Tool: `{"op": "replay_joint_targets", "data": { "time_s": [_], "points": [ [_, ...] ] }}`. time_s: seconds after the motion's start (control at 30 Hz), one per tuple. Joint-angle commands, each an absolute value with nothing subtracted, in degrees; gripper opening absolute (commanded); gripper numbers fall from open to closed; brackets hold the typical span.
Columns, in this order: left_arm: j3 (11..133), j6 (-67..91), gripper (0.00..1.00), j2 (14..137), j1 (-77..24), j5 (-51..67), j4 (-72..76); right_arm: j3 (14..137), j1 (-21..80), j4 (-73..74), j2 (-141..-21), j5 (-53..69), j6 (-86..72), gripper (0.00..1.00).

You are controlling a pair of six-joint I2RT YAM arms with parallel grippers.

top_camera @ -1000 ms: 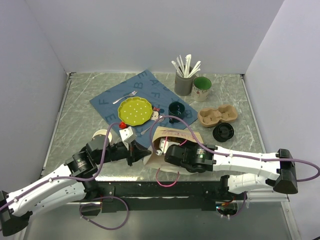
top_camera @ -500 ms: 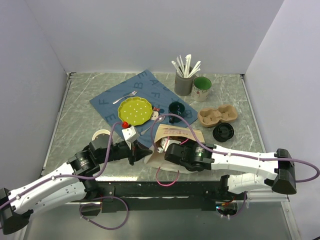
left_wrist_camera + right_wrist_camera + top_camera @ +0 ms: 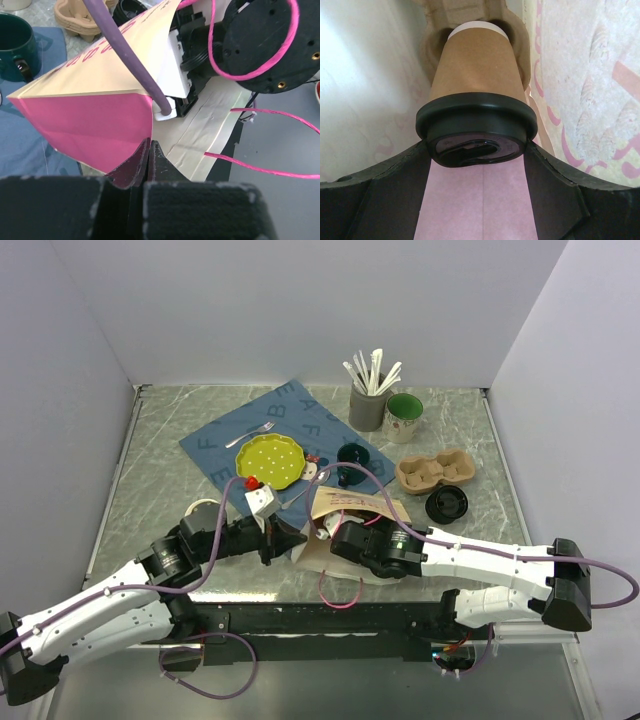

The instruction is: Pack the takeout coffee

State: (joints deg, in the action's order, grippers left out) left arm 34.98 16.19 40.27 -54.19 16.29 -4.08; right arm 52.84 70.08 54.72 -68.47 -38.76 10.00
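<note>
Jaws of the right gripper (image 3: 477,150) clasp a black-lidded brown kraft-paper cup (image 3: 475,70) inside a tan paper bag (image 3: 90,75); the left gripper (image 3: 149,150) is clenched on the bag's edge.

Bright even overhead light, soft shadows, pink glow inside paper bag (image 3: 470,215), left claw fingers (image 3: 165,172) out of focus.

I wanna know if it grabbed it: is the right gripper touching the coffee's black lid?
Touching. Right wrist view: fingers of the right gripper meet the black lid on both sides, no gap.
</note>
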Motion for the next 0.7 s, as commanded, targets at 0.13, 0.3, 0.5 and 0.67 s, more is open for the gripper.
{"op": "replay_joint_targets", "data": {
  "time_s": [0.13,0.3,0.5,0.67],
  "points": [
    [37.5,21.0,0.01,39.6,-54.5,22.2,2.5,53.3,69.0,54.8,-69.5,-40.0,7.0,0.36],
    [36.5,22.0,0.01,39.2,-54.6,23.2,4.0,53.2,69.1,54.3,-70.7,-40.3,7.3,0.35],
    [35.8,22.3,0.01,39.1,-54.8,24.1,5.0,53.1,68.9,54.4,-70.2,-41.5,6.6,0.35],
    [35.2,22.2,0.01,39.5,-54.7,24.5,5.8,52.5,68.9,54.7,-70.2,-42.4,6.5,0.34]
  ]
}}
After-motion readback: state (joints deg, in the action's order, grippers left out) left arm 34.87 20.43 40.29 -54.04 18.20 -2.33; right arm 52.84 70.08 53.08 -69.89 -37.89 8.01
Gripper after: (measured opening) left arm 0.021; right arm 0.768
